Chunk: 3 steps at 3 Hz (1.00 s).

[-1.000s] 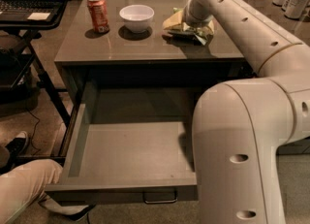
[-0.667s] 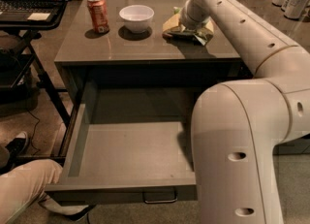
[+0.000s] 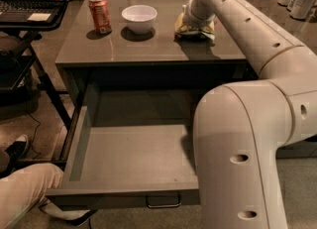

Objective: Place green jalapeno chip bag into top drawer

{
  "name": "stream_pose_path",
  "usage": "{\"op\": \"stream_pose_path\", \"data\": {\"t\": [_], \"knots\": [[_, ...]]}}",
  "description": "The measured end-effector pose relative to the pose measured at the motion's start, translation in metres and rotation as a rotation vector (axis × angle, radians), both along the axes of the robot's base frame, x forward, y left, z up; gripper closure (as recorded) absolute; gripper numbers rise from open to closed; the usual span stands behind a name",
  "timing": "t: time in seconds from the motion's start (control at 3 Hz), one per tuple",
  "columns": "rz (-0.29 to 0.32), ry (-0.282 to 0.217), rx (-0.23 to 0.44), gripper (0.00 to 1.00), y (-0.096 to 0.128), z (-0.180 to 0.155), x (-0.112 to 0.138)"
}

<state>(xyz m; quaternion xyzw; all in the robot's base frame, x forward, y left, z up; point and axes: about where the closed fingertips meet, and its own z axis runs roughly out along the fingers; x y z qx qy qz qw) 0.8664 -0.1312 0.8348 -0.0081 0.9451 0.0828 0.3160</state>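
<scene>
The gripper (image 3: pixel 192 18) presses down onto the green jalapeno chip bag (image 3: pixel 202 29) lying right of the white bowl (image 3: pixel 139 17), its grip impossible to tell, while the open top drawer (image 3: pixel 133 161) waits below, nearer the camera.

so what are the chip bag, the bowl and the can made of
The green jalapeno chip bag is probably thin plastic film: crinkled, shiny folds. The white bowl looks like glazed ceramic or plastic: smooth, glossy. The soda can is likely aluminium: silvery top, printed wall. The gripper rests on the bag, right of the bowl.
</scene>
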Motion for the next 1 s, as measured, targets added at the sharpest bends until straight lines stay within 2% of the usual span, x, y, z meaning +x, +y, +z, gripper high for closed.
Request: {"op": "stream_pose_path", "data": {"t": [0.33, 0.67, 1.0], "knots": [[-0.026, -0.039, -0.053, 0.89, -0.029, 0.030, -0.019], [-0.011, -0.045, -0.116, 1.00, -0.055, 0.059, -0.069], [0.053, -0.034, -0.142, 1.00, -0.072, 0.084, -0.122]]}}
